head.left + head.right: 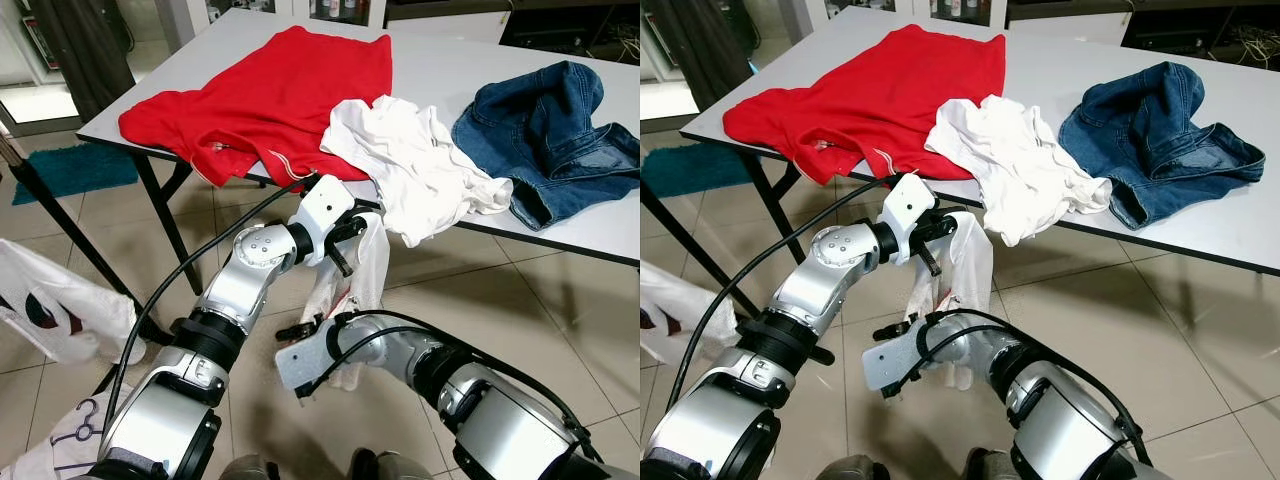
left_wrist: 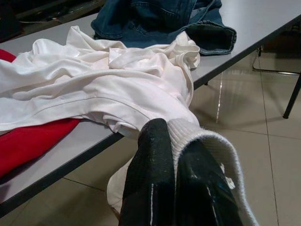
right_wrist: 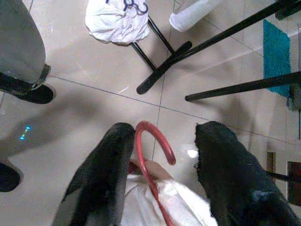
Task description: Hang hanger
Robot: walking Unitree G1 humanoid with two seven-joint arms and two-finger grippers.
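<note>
The left gripper (image 1: 345, 240) is pinching a fold of white garment (image 1: 362, 275) between closed fingers just below the table edge, the ribbed hem wrapping over one black finger (image 2: 150, 179) in the left wrist view, so the cloth is hanging from it toward the floor. Largest in the scene, the grey table (image 1: 450, 60) is carrying a red shirt (image 1: 270, 95), a crumpled white shirt (image 1: 420, 165) and blue jeans (image 1: 550, 130), side by side. Below it, on the tiled floor (image 1: 560, 320), more white cloth (image 1: 55, 305) is hanging or lying by the dark frame legs (image 3: 197, 49) at the robot's left. The right gripper (image 1: 300, 335) is reaching in low under the hanging garment, its fingers spread with the red hanger hook (image 3: 153, 141) lying between them; I cannot tell whether either finger is actually pressing the wire. The hook is rising out of the garment's neck, its curve pointing away from the wrist and down at the floor, the shank running along the gripper's own axis. So the hanger is sitting right at the right gripper, which is plainly the nearer one, while the left is merely taking the garment's weight. I judge the coming move as closing on the shank and turning the hook upward, toward the frame at the robot's left.
</note>
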